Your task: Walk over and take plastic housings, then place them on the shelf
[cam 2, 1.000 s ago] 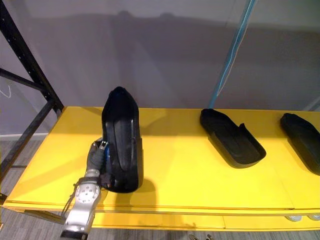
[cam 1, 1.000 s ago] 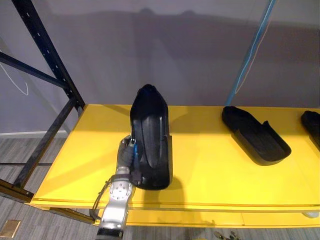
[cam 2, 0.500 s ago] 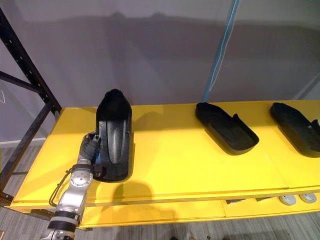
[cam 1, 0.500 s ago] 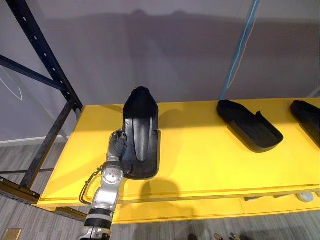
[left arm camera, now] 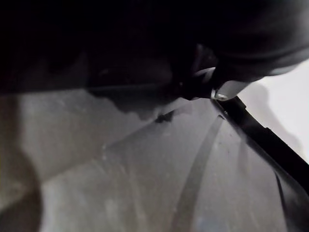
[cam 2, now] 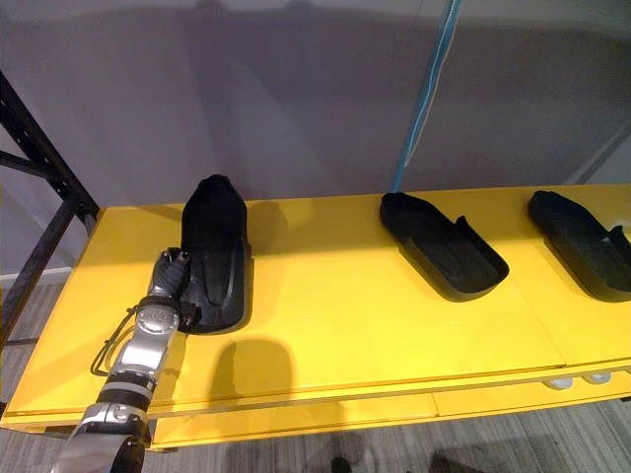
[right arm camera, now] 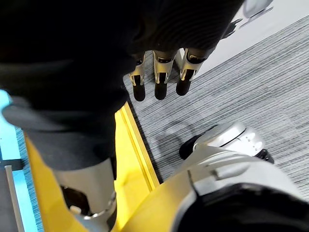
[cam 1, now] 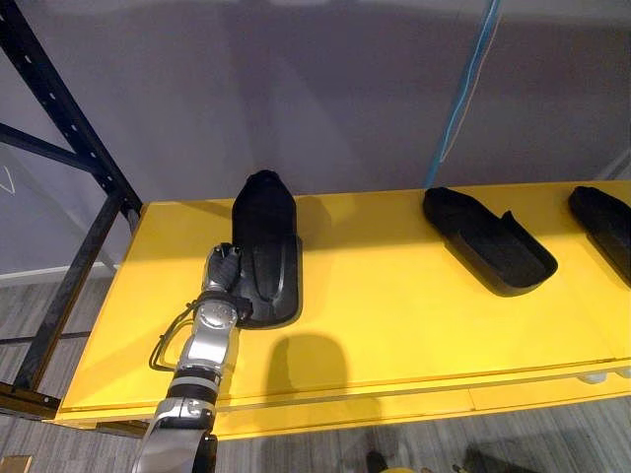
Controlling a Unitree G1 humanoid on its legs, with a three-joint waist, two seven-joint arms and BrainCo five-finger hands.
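Observation:
A black plastic housing (cam 1: 266, 246), its far end tilted up, rests on the yellow shelf (cam 1: 394, 315), towards its left end. My left hand (cam 1: 221, 278) is at the housing's near left rim, with fingers curled over the edge and the thumb by its near corner. The left wrist view shows the dark housing (left arm camera: 145, 38) pressed close. My right hand (right arm camera: 159, 77) hangs over the grey floor beside the shelf's yellow edge, fingers straight and holding nothing.
Two more black housings (cam 1: 488, 251) (cam 1: 603, 217) lie on the shelf's right half. A dark rack upright (cam 1: 69, 128) with braces stands at the left end. A blue post (cam 1: 463, 89) rises behind the shelf in front of a grey wall.
The housing stood tilted up on its near end and now is lower with its far end still raised, my left hand still at its rim. The camera has shifted, showing more of the shelf.

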